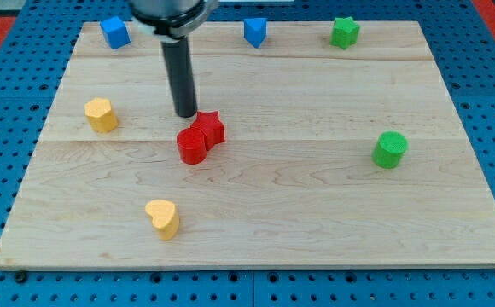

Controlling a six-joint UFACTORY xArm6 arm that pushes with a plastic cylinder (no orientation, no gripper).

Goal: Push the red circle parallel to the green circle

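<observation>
1. The straight dark rod comes down from the view's top, and my tip [187, 114] rests on the pale wooden board [316, 222]; it is a bare rod end, so nothing is gripped.
2. My tip sits just above the red star block [211, 127], at its upper left, very near it; I cannot tell if they touch.
3. The red circle block [191, 146] lies left of the board's centre, touching the star's lower left side.
4. The green circle block [390, 149] stands well apart at the view's right, at nearly the same height in the view.
5. Other blocks:
   - a yellow block [101, 114] at the left,
   - a yellow heart block [162, 218] near the bottom,
   - two blue blocks [115, 32] [254, 31] and a green star block [345, 31] along the top edge.
</observation>
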